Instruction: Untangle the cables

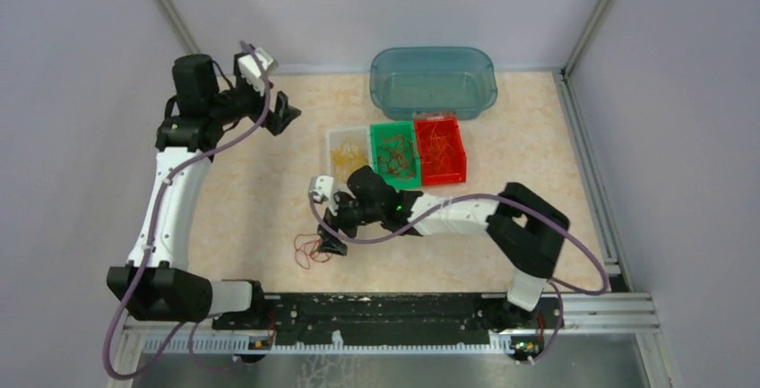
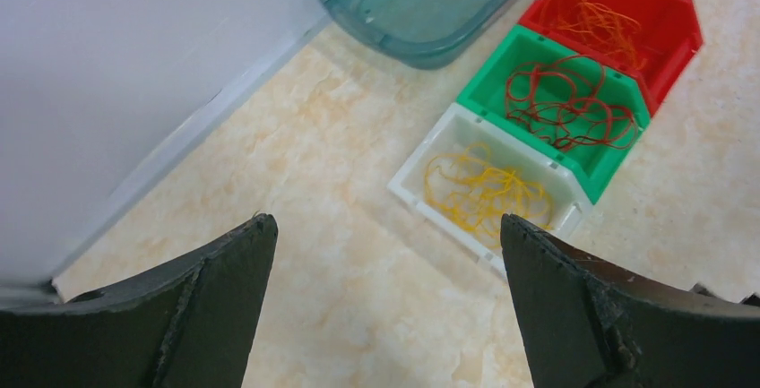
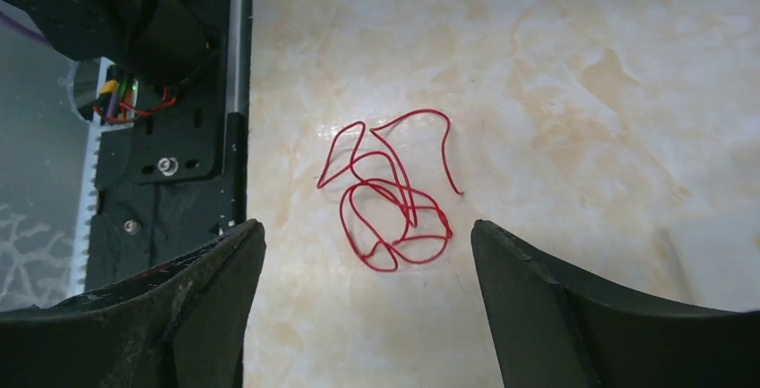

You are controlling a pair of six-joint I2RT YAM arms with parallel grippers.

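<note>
Cables loose beneath right claw

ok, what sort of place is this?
Likely a robot lab test cell: plain grey enclosure walls, two white-and-black robot arms bolted to a black rail, and red, green and white plastic bins holding thin wires.

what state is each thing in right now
left end effector, open, empty
right end effector, open, empty, near red cable
red cable, tangled, loose on table
white bin, holds yellow cables
green bin, holds red cables
red bin, holds orange cables
</note>
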